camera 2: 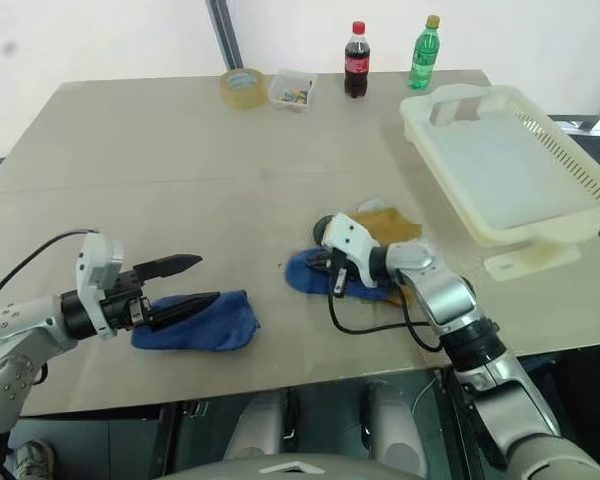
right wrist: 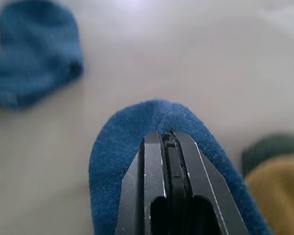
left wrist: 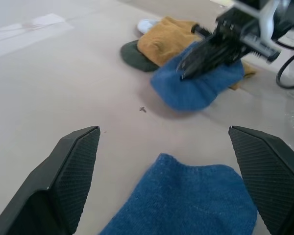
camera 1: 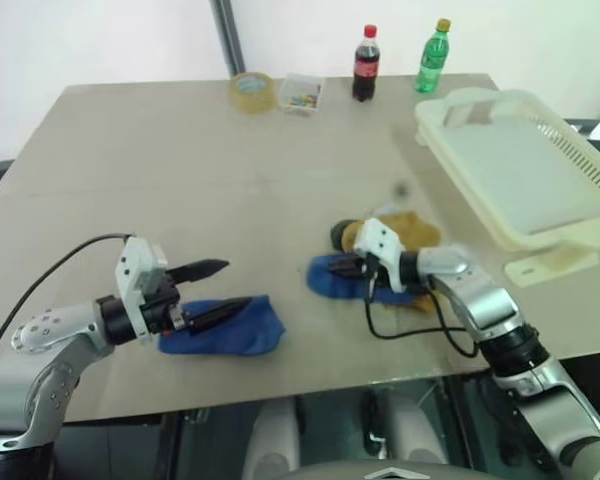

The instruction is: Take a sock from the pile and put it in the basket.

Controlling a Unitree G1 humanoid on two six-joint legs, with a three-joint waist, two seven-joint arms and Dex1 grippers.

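The pile (camera 1: 405,235) lies mid-table: a mustard yellow sock, a dark green sock (camera 1: 338,234) and a blue sock (camera 1: 325,281). My right gripper (camera 1: 342,268) is shut on a raised fold of that blue sock (right wrist: 115,147), at the pile's left side. A second blue sock (camera 1: 235,330) lies flat on the table, apart from the pile to its left. My left gripper (camera 1: 235,285) hovers open over this sock's right end (left wrist: 186,196), nothing between its fingers. The cream basket (camera 1: 580,150) stands at the right, beyond the pile, with nothing inside.
At the far edge of the table stand a tape roll (camera 1: 252,90), a small clear box (camera 1: 302,92), a cola bottle (camera 1: 366,63) and a green bottle (camera 1: 433,56). A black cable (camera 1: 400,328) loops on the table by my right wrist.
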